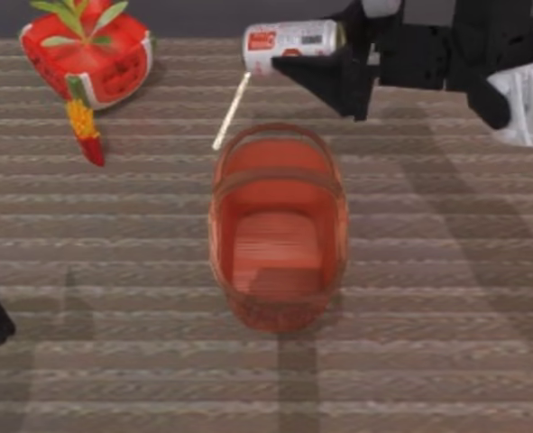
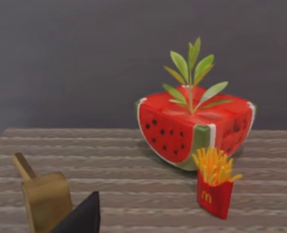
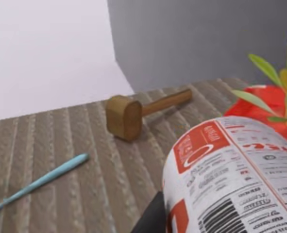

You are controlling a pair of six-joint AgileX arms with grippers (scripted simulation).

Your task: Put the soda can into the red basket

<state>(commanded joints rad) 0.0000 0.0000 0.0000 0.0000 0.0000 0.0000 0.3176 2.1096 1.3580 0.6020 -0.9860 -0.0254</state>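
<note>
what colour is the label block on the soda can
Red, with white markings, on the white soda can; under it sits black print and a barcode. The right wrist view shows it best.

Right arm (image 1: 464, 45) was matte black, blocky, with a white housing; its gripper (image 1: 334, 77) had black wedge-shaped fingers.

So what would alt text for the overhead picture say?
The right hand holds a soda can on its side beyond an empty red basket mid-table. A watermelon-shaped planter and fries carton sit at far left.

White, red-labelled soda can (image 1: 289, 42); red-orange basket (image 1: 277, 298).
</note>
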